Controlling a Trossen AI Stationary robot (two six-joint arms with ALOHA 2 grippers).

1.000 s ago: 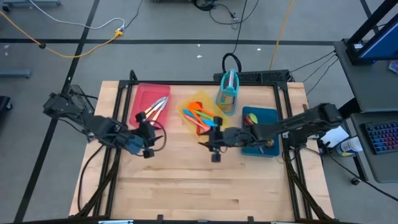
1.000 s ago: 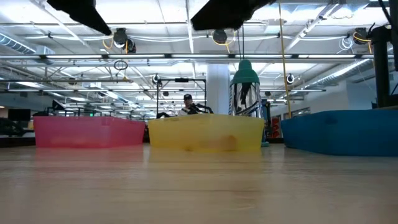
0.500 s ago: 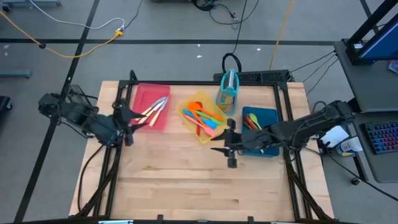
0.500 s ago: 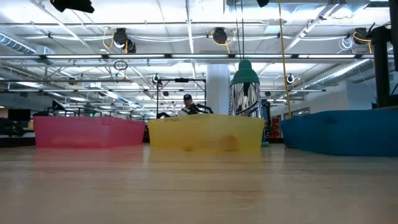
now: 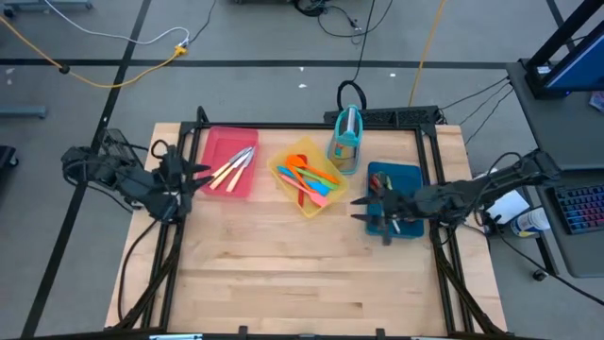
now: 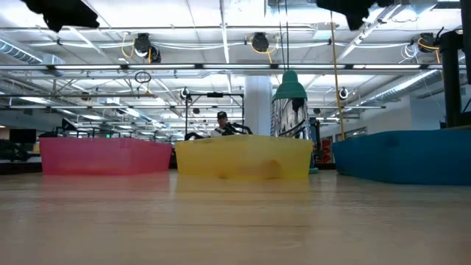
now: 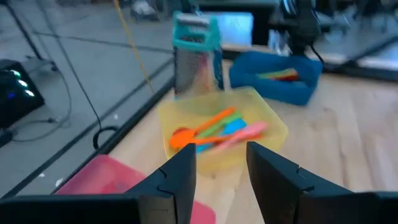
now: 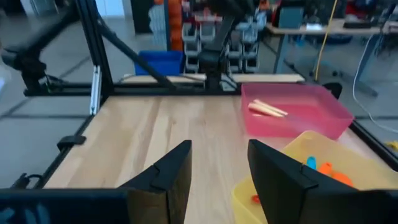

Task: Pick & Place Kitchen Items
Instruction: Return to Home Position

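Cream-handled knives [image 5: 231,168] lie in the red tray [image 5: 219,144]. Orange, blue, green and pink utensils [image 5: 307,178] lie in the yellow tray [image 5: 283,162]; they also show in the left wrist view [image 7: 217,130]. Red and green utensils [image 5: 380,184] lie in the blue tray [image 5: 406,173]. My left gripper [image 5: 198,172] is open and empty at the red tray's left edge, above the table; its fingers [image 7: 221,168] point toward the yellow tray. My right gripper [image 5: 359,209] is open and empty at the blue tray's left edge, fingers [image 8: 217,168] pointing toward the table's left.
A box grater with a teal handle stands at the far edge between the yellow and blue trays. The near half of the wooden table [image 5: 302,274] is bare. In the low view the three trays [image 6: 243,156] stand in a row; a person shows far behind them.
My left gripper has drawn back from the red tray's near side toward the left edge, to the red tray's left side. My right gripper has drawn back from beside the yellow tray toward the right edge, to the blue tray's left side. The utensils have stayed in their trays.
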